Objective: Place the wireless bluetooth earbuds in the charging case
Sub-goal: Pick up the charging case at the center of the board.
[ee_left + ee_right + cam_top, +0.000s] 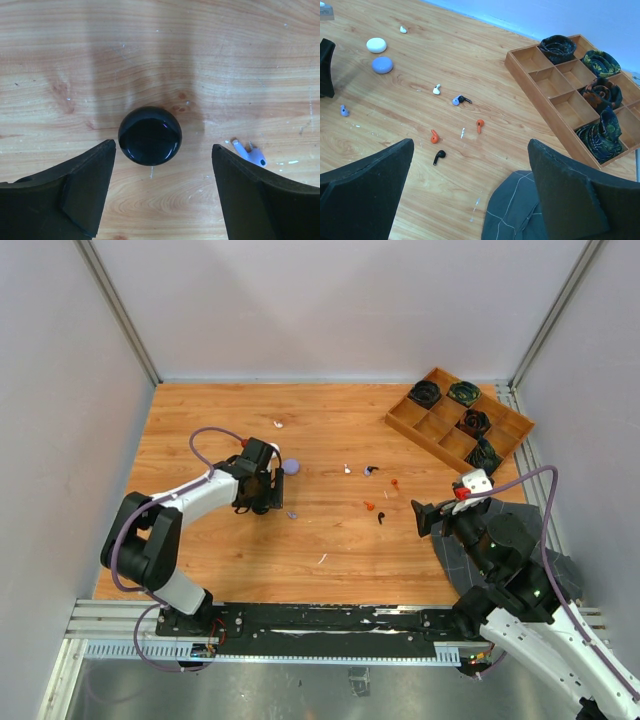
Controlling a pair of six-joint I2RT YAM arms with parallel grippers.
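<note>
A glossy black round charging case (150, 136) lies on the wood between the tips of my left gripper (163, 165), which hangs open over it without touching it. A pale purple earbud (250, 152) lies just right of that gripper (262, 502). More earbuds are scattered mid-table: two orange ones (479, 125) (434, 136), a black one (438, 157), a white one (436, 90) and a purple-and-black one (461, 100). My right gripper (471, 150) is open and empty at the right (422, 518), well short of them.
A lilac puck (382, 65) and a white puck (376, 45) sit beyond the left gripper, with a white earbud (403, 29) farther back. A wooden divided tray (437, 432) with dark coiled bundles stands at the back right. A dark grey cloth (520, 210) lies under the right arm.
</note>
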